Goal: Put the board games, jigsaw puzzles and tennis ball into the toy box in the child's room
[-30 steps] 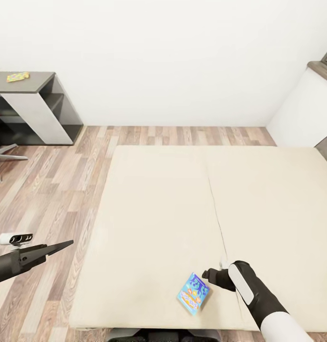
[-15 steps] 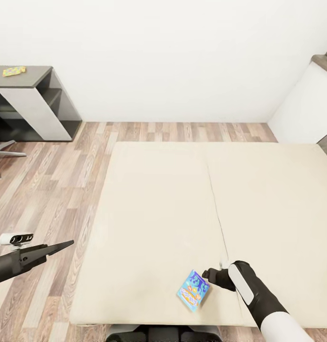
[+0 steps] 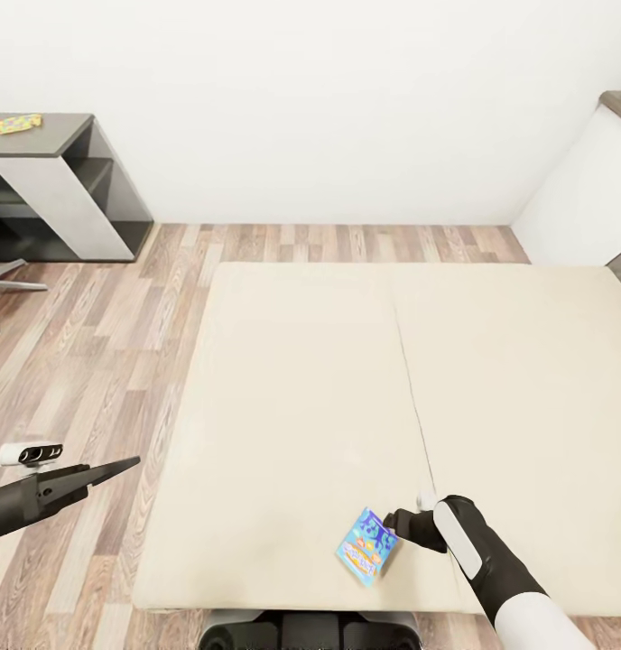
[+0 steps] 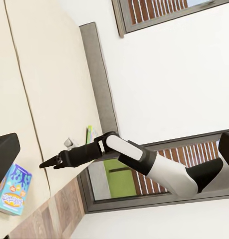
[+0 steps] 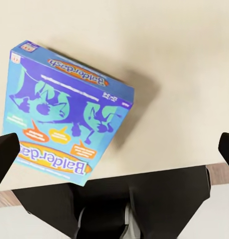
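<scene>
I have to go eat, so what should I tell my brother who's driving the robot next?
Right gripper: open, empty, just beside the blue board game.
Left gripper: open, empty, held out over the floor.
The blue board game lies near the bed's closest edge. One jigsaw puzzle sits on the dark grey part of the table.
Done: nothing is in hand yet.
Left: grab the blue game, take it to the toy box, then probably fetch the jigsaw and the other toys.
</scene>
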Robot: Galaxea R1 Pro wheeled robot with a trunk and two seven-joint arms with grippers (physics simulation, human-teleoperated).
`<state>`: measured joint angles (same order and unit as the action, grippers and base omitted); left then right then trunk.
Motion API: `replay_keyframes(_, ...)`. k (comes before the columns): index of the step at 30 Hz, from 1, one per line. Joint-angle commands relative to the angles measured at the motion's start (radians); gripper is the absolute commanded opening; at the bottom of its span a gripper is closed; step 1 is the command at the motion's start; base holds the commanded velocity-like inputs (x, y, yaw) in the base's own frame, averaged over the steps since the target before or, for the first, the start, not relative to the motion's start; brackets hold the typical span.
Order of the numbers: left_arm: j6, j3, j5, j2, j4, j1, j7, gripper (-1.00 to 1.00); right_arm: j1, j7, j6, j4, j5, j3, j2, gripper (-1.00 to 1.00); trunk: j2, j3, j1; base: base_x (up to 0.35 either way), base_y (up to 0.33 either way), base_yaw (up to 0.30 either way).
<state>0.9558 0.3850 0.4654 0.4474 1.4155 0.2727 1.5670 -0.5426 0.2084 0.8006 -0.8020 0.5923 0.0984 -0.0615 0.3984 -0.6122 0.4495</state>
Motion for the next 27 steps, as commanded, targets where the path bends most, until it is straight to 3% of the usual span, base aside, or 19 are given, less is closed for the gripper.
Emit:
replay_keyframes(1, 0.011, 0.000, -0.001, 0.000, 0.000, 0.000, 0.004, 1.00, 0.000, 0.010, 0.002, -0.001, 0.011, 0.004, -0.001, 1.00, 0.002, -0.003, 0.000, 0.000, 0.000, 0.000)
replay_keyframes(27, 0.011, 0.000, -0.001, 0.000, 0.000, 0.000, 0.004, 1.00, 0.000, 0.009, 0.001, -0.003, 0.011, 0.002, 0.008, 1.00, 0.002, -0.046, 0.000, 0.000, 0.000, 0.000)
